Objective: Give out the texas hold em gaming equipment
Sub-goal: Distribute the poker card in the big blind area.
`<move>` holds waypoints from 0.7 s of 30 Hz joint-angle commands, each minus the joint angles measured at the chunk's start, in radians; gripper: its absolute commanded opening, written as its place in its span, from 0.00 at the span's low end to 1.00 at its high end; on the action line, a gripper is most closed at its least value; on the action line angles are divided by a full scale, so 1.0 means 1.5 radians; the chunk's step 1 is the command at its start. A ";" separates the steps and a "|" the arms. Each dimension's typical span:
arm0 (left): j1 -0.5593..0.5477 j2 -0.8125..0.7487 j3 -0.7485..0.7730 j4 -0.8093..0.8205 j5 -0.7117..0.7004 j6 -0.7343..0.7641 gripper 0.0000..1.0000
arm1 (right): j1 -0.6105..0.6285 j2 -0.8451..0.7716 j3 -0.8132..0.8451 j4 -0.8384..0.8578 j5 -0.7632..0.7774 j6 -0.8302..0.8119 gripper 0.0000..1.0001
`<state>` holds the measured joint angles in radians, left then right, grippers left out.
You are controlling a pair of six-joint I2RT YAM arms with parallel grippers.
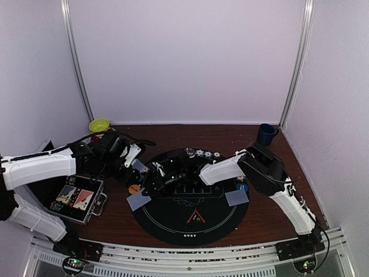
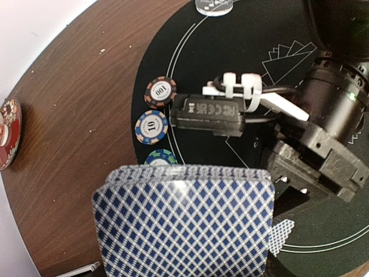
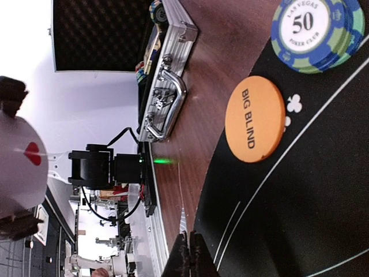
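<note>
Left gripper (image 1: 137, 163) clamped on card deck (image 2: 184, 225) over left edge of black mat (image 1: 222, 216). Right gripper (image 3: 190, 254) pinched on a playing card, near orange BIG BLIND button (image 3: 255, 119).

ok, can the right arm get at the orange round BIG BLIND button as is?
No, it must let go of its card first. The orange round BIG BLIND button lies uncovered at the edge of the black mat, the right gripper close by, nothing between. Its jaws are shut on the card.
</note>
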<state>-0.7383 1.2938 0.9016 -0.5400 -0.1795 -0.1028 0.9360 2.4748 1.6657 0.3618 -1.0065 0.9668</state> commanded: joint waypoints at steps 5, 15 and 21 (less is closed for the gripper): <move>0.005 -0.039 -0.012 0.042 0.000 0.006 0.57 | 0.006 0.017 0.010 -0.128 0.065 -0.090 0.00; 0.006 -0.030 -0.007 0.045 0.006 0.009 0.57 | -0.003 -0.037 0.021 -0.238 0.101 -0.184 0.41; 0.006 -0.027 -0.005 0.044 0.015 0.010 0.57 | -0.047 -0.106 -0.013 -0.249 0.116 -0.207 0.52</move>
<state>-0.7383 1.2537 0.8883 -0.5224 -0.1764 -0.0990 0.9249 2.4081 1.6825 0.0547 -0.8856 0.7120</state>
